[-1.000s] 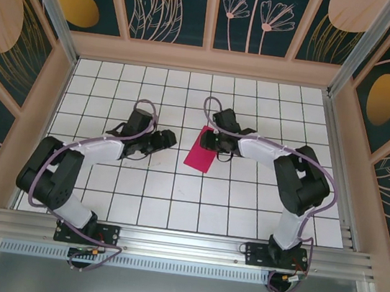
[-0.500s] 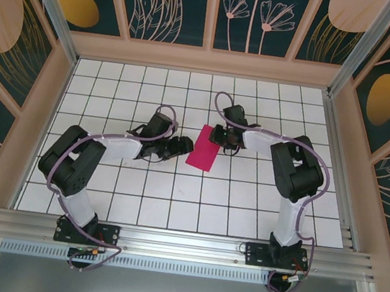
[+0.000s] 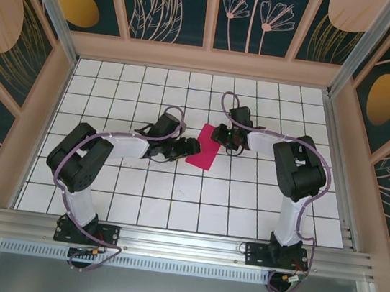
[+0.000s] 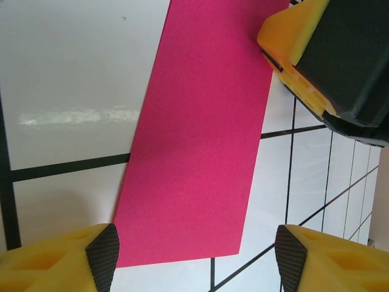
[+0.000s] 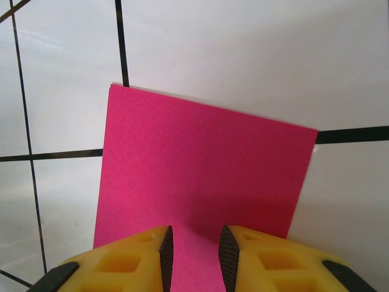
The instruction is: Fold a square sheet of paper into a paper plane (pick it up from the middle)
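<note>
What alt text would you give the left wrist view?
A strip of magenta paper lies flat on the white gridded table. The left gripper's yellow fingertips stand apart, flanking its near end; the right gripper sits at its far corner.

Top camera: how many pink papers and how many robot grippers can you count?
pink paper: 1
grippers: 2, the left gripper and the right gripper
Total: 3
</note>
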`<state>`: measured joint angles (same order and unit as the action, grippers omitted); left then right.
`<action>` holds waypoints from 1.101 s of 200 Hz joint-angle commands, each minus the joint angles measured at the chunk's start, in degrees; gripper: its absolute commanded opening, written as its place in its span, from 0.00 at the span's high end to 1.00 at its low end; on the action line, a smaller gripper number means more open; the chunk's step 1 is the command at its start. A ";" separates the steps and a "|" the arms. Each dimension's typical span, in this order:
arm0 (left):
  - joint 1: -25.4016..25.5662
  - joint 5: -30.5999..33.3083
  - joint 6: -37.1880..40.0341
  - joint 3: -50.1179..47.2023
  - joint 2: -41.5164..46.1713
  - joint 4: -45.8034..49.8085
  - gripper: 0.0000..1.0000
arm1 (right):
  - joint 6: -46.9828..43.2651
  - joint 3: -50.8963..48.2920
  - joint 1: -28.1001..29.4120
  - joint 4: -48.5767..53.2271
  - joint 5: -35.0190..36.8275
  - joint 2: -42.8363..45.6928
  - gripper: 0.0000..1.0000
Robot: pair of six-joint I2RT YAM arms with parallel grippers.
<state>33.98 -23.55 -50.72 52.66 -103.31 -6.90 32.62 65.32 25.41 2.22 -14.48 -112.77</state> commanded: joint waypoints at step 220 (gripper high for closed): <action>1.09 5.64 5.55 6.09 -1.64 10.74 0.28 | 0.69 -3.19 -1.76 3.62 2.09 -4.78 0.69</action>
<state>34.79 -19.97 -47.51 57.56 -104.79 0.30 33.41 64.79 24.73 1.23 -16.03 -112.88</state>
